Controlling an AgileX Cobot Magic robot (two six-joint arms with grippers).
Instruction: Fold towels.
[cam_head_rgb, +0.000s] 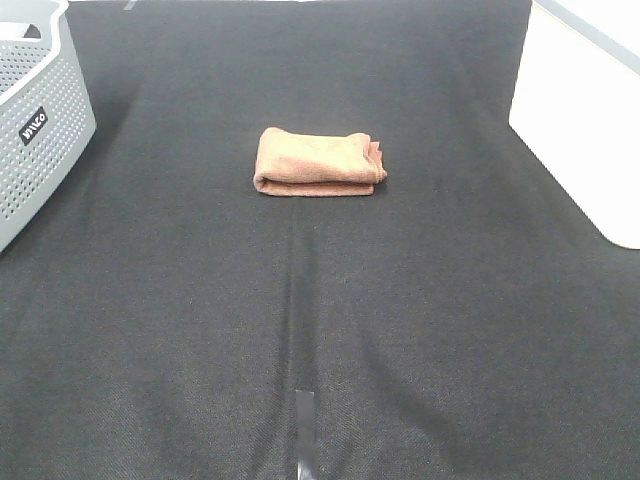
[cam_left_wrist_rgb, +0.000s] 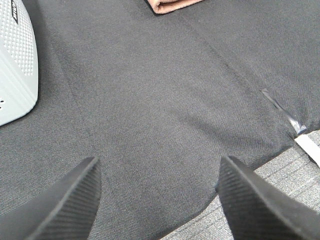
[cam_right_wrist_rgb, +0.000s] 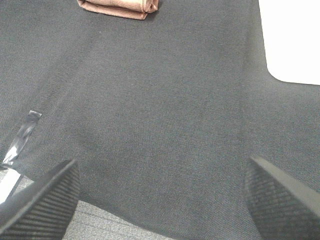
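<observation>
Now the towel (cam_head_rgb: 318, 162) lies folded on the cloth (cam_head_rgb: 320, 320), each end effector (cam_left_wrist_rgb: 157, 200) (cam_right_wrist_rgb: 162, 200) spread wide, empty.

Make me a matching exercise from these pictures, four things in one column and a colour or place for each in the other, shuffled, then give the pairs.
Things:
1. towel
2. basket
3. strip of tape
4. white block

Descriptions:
A. grey, perforated, far left edge
B. reddish-brown, folded, mid-table
C. right edge of the table
D. near edge, on the dark cloth

Pairs: 1-B, 2-A, 3-D, 4-C
</observation>
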